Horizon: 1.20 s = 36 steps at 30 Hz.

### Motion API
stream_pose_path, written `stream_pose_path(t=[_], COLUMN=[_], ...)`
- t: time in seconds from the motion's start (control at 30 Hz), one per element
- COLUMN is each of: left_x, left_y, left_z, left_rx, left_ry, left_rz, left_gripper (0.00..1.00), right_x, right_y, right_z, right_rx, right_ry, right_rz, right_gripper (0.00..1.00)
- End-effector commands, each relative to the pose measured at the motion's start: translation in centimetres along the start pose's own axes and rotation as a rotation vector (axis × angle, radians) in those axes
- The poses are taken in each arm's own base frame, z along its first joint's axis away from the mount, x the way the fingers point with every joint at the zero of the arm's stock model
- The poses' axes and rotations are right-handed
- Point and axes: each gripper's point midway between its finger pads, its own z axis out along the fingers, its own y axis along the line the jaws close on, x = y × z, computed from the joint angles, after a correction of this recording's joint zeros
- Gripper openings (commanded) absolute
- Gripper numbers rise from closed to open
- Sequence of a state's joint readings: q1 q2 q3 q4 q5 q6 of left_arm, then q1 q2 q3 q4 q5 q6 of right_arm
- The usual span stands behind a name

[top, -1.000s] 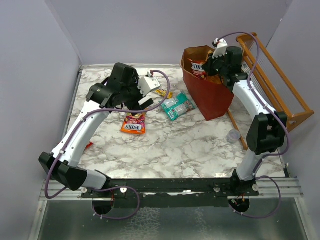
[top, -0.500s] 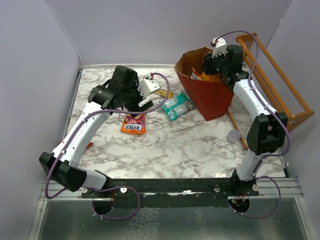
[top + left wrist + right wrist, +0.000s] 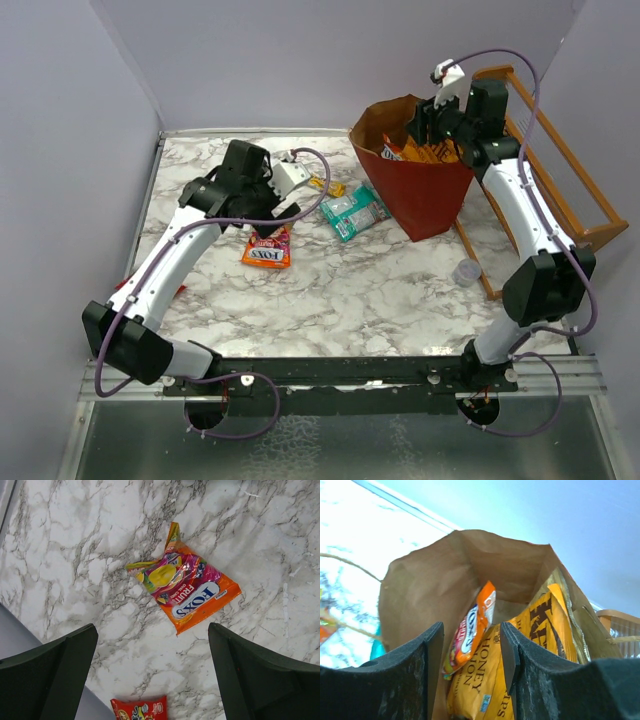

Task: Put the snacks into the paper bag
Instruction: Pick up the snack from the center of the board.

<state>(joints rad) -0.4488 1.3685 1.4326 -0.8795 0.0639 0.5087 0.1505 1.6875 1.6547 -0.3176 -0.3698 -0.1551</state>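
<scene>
The red paper bag stands at the back right, its brown inside holding an orange Fox's pouch and a yellow chip bag. My right gripper is open and empty above the bag's mouth, and it also shows in the right wrist view. My left gripper is open and empty above an orange-and-pink Fox's pouch, which also shows in the left wrist view. A teal pouch and a small yellow bar lie left of the bag. A small red packet lies at the left edge.
An orange wooden rack stands right of the bag. A small clear plastic cup sits by the rack's front foot. Grey walls close in the marble table at the back and sides.
My right gripper has let go of a packet into the bag and risen up and to the right. The bag has tilted and shifted. My left gripper has drifted slightly toward the Fox's pouch.
</scene>
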Motion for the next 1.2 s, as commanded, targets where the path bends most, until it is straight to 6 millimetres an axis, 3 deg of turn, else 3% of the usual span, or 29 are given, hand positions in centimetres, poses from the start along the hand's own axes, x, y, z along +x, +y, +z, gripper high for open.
stream_pose_path(t=[0.0,0.17,0.4,0.6,0.93,1.17], left_x=[1.4,5.0,9.4,12.7,15.4,16.6], left_y=[0.3,-0.9,-3.1,-2.7,-1.7,-1.5], left_z=[0.3,1.7,3.4,5.6,10.0,11.7], left_rx=[-0.029,0.011,0.082,0.049,0.05,0.084], left_ry=[0.01,0.049,0.108,0.198,0.311,0.357], left_rz=[-0.027,0.076,0.181,0.236,0.267,0.252], left_gripper=[0.95,0.95,0.92,0.89,0.81,0.76], right_x=[-2.5,-2.4,-2.4,-2.4,-2.8,-2.5], right_y=[3.2,5.5,6.9,7.5,8.1,7.9], right_z=[-3.4,-5.5,-7.7,-8.7,-10.2,-10.3], right_rx=[-0.144,-0.234,-0.266,-0.278,-0.278,-0.263], right_ry=[-0.014,0.008,-0.006,-0.029,-0.064,-0.063], right_rz=[-0.009,-0.004,-0.011,-0.027,-0.058,-0.065], right_gripper=[0.5,0.5,0.5,0.5,0.5,0.5])
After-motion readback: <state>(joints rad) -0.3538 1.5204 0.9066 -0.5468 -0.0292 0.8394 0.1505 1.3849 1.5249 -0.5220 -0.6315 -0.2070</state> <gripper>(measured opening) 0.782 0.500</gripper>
